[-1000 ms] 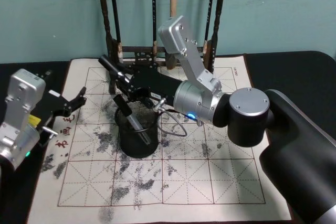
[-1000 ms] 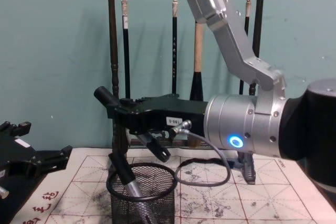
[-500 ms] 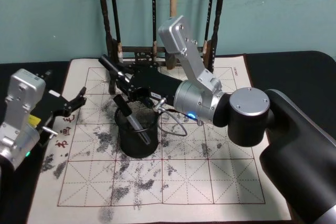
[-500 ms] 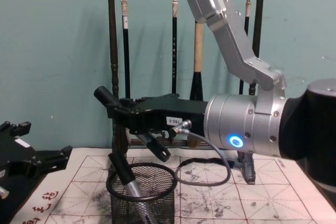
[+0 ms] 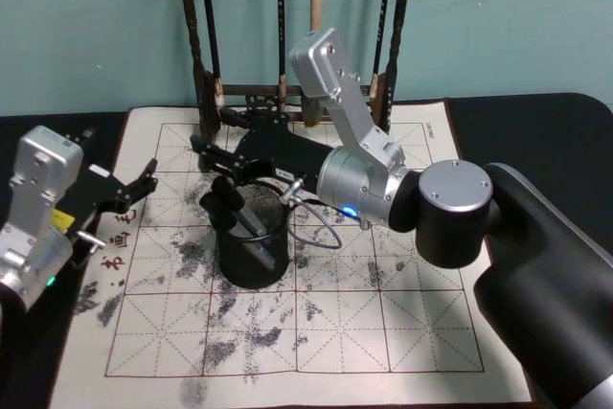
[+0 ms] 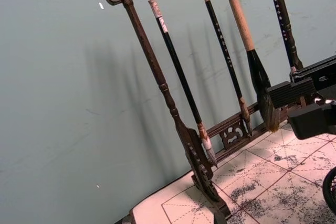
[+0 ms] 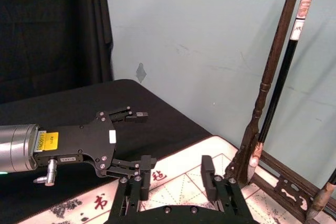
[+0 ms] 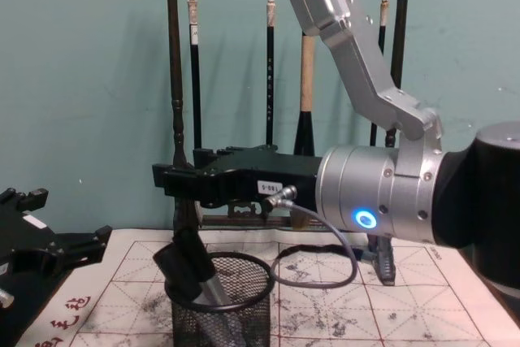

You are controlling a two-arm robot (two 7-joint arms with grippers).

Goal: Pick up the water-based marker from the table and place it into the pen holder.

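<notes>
Your right gripper [image 5: 213,155] hovers above the pen holder [image 5: 251,254], fingers apart. The marker [image 5: 233,209] leans inside it. Your left gripper [image 5: 134,187] waits, fingers apart, at the table's [image 5: 536,131] left.

Soft, even indoor light fills all four views, moderately bright and without harsh glare. In the left wrist view the brush rack [image 6: 173,114] throws faint, blurred double shadows onto the teal wall [image 6: 63,103], which suggests more than one lamp in front. The silver arm casing [image 8: 357,54] shows mild highlights, and a blue indicator light [image 8: 365,219] glows sharply. Black parts lose detail in shadow. Focus is fair throughout, slightly grainy, with straight edges showing little distortion.
</notes>
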